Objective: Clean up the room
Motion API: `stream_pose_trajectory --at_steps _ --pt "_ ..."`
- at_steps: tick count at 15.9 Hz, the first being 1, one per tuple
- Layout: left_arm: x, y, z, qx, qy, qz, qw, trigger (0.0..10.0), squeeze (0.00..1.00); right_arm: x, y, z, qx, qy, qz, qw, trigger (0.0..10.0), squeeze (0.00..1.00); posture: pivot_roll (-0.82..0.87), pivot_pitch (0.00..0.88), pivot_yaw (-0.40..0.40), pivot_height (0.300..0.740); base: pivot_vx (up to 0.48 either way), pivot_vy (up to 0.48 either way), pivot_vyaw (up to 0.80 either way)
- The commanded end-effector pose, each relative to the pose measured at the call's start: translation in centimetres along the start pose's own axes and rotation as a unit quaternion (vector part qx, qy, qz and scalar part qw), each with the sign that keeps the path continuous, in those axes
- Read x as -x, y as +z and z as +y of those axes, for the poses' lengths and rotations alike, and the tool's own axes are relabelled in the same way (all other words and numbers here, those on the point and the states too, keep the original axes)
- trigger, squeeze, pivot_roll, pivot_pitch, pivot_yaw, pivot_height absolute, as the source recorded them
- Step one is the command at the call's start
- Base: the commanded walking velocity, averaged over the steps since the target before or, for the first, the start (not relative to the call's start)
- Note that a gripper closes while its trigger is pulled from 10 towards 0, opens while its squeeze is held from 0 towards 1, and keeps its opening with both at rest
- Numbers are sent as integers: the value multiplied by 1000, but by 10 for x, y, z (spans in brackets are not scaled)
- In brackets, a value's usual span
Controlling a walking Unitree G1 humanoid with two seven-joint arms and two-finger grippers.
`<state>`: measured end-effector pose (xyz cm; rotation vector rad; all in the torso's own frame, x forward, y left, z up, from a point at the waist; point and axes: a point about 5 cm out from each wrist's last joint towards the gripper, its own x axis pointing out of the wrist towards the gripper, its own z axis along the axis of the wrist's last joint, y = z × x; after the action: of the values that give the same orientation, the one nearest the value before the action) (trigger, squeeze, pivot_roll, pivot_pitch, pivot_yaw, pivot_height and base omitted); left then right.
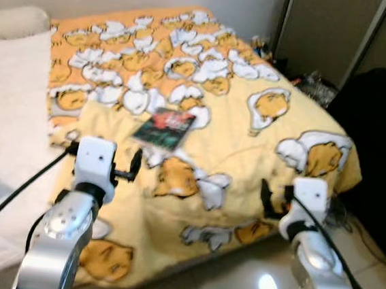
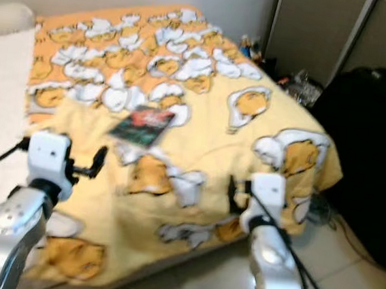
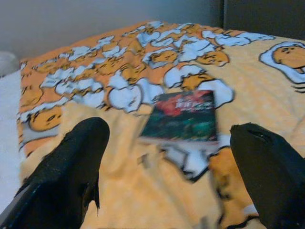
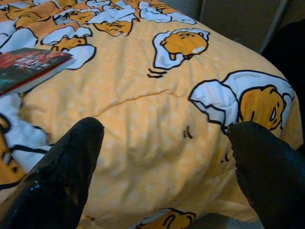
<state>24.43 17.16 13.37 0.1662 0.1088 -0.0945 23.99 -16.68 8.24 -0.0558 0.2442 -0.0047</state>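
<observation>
A book point(image 1: 164, 129) lies flat on the bed's yellow blanket point(image 1: 233, 148). The left hand point(image 3: 162, 157), fingers wide, passes before it, empty; the right hand point(image 4: 162, 157) hovers wide, empty.

Bed point(image 1: 6, 99) w/ white sheet showing along its left side, pale pillow point(image 1: 17, 22) at the head by the wall. Yellow-orange blanket point(image 1: 248, 143) w/ cartoon egg print spread over most of the bed, draping over the foot end toward the tiled floor point(image 1: 261, 284). Book point(image 1: 164, 128) w/ dark red-green cover lies flat on the blanket, approx. mid-bed. Floor at right: dark black bag point(image 1: 378, 142) just beside the bed corner.
</observation>
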Motion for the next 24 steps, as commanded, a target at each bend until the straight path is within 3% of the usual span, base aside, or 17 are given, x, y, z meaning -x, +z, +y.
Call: stream_pose_trajectory --at_steps 1,4,10,18,24 --pt "2 -3 7 -6 9 6 1000 10000 1000 -1 7 6 -3 11 -15 1000 10000 0 20 0 64 740 0 311 0" --pt "3 -4 6 -7 7 8 1000 10000 1000 -1 7 13 24 34 -20 999 10000 0 22 0 62 740 0 319 227" --pt "8 -6 6 -9 10 10 1000 10000 1000 -3 7 18 28 54 -23 998 10000 0 37 0 50 740 0 317 780" --pt "5 -7 6 -6 14 8 1000 10000 1000 -7 10 12 2 35 -25 999 10000 0 24 0 48 740 0 317 0" --pt "5 -8 7 -6 14 8 1000 10000 1000 -7 11 13 8 36 -30 999 10000 0 28 0 45 740 0 316 0"
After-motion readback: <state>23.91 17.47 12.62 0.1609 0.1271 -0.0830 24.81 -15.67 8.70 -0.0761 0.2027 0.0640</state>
